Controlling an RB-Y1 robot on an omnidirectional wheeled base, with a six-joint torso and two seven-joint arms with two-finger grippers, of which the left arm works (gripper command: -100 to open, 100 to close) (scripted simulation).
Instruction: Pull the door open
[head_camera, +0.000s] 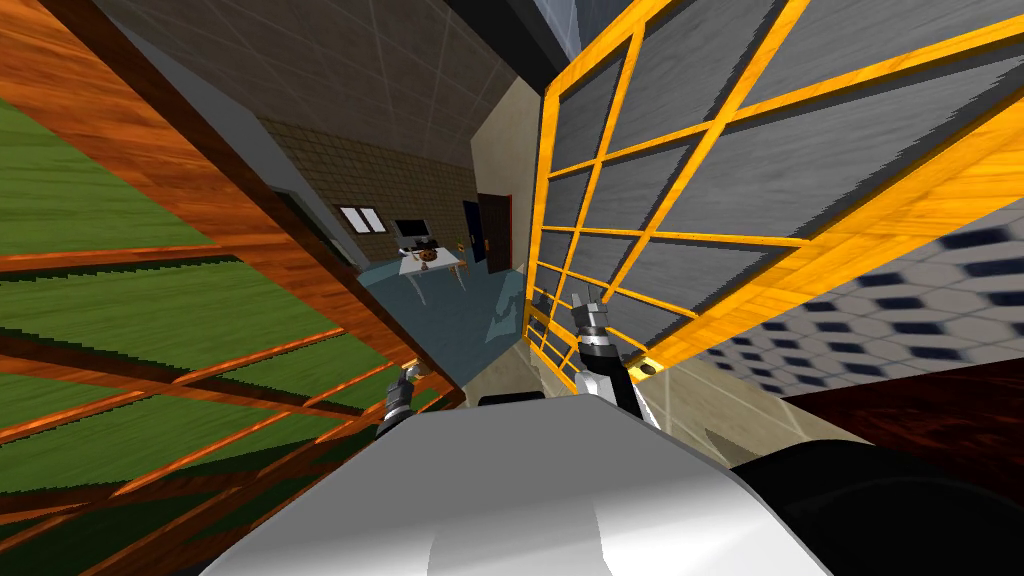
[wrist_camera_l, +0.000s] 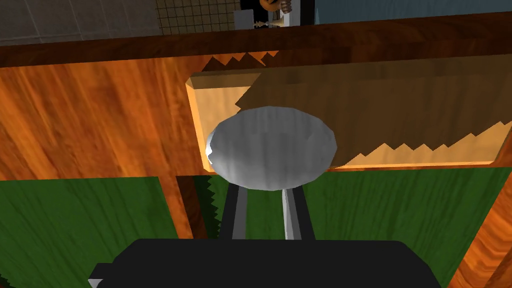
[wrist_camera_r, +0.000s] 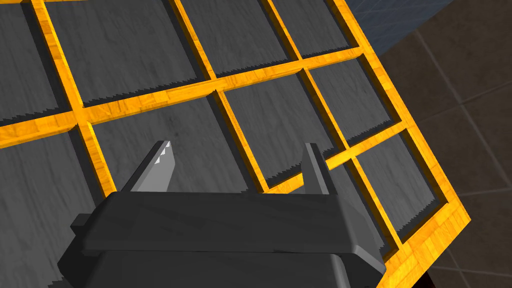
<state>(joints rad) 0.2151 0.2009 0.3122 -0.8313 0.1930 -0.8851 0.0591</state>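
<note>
The brown wooden door (head_camera: 250, 240) with green panels stands swung out on my left. Its round grey knob (wrist_camera_l: 272, 147) sits on a pale wooden plate (wrist_camera_l: 220, 100). My left gripper (wrist_camera_l: 267, 195) reaches under the knob, and its two fingers (wrist_camera_l: 239, 210) stand close together, shut on the knob's neck; their tips are hidden behind the knob. In the head view this gripper (head_camera: 405, 378) is at the door's near edge. My right gripper (head_camera: 588, 303) is raised in front of a yellow grid door and stands open (wrist_camera_r: 237, 150) with nothing between its fingers.
A yellow-framed door (head_camera: 700, 180) with grey panes stands close on my right. Between the two doors a passage leads to a blue-floored room with a small white table (head_camera: 432, 265) and a dark door (head_camera: 493, 232) at the back.
</note>
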